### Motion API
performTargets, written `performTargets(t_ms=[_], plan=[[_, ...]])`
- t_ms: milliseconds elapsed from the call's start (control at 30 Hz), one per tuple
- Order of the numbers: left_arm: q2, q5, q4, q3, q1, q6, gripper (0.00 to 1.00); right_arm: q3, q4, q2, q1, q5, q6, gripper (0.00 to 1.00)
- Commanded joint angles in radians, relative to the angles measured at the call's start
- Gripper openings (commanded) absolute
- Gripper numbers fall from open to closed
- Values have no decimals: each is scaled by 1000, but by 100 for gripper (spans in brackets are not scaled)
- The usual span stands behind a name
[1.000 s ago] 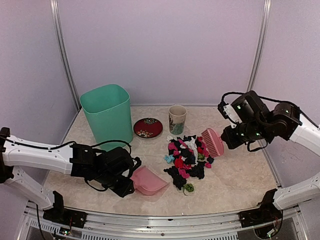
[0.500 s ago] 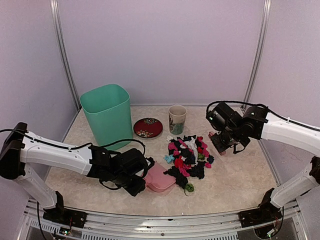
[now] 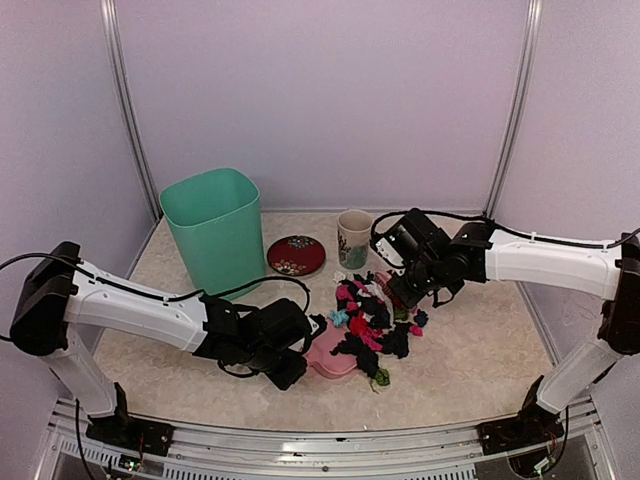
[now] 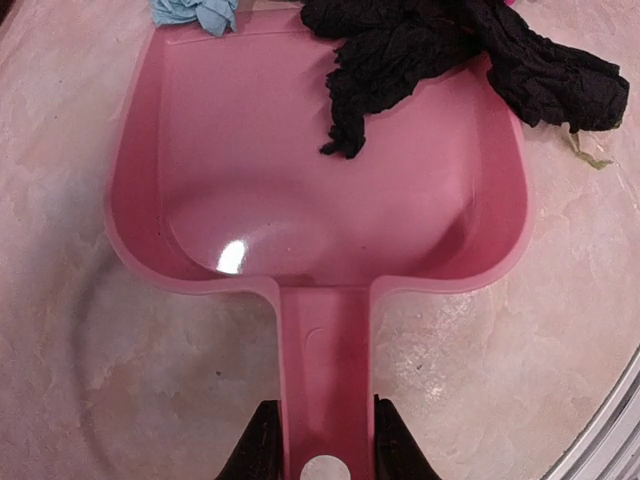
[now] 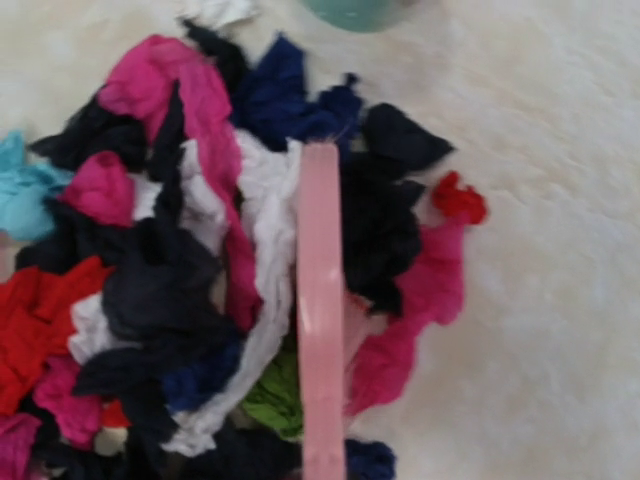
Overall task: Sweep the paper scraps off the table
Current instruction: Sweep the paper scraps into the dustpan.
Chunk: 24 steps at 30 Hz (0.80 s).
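catch: left claw (image 4: 320,458) clamps dustpan (image 4: 300,190), mouth against paper scraps (image 5: 150,290) | push: right claw (image 3: 406,283) grips brush (image 5: 320,300), planted mid-pile

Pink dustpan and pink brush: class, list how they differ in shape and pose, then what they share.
The pink plastic dustpan is a broad shallow scoop lying flat on the table; the pink plastic brush is thin, standing on edge. The dustpan meets only the edge of the paper scraps; the brush is sunk among them. Both are pink.
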Motion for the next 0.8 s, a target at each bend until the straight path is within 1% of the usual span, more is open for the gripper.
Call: performTargets(t_ms=[0,200,500,633,767], plan=[[52,-10,20,24,15,39,0,17,45,32,13,-88,-42,0],[59,-31,82,14,25,43,0,31,23,37,60,-174,-44,0],[84,-45,124,16,26,46,0,43,-32,1,128,-261,-9,0],[85,-57,138,10,25,43,0,53,-53,-24,141,-244,10,0],[57,-75,174,-22,25,41,0,67,-88,-50,142,-146,31,0]])
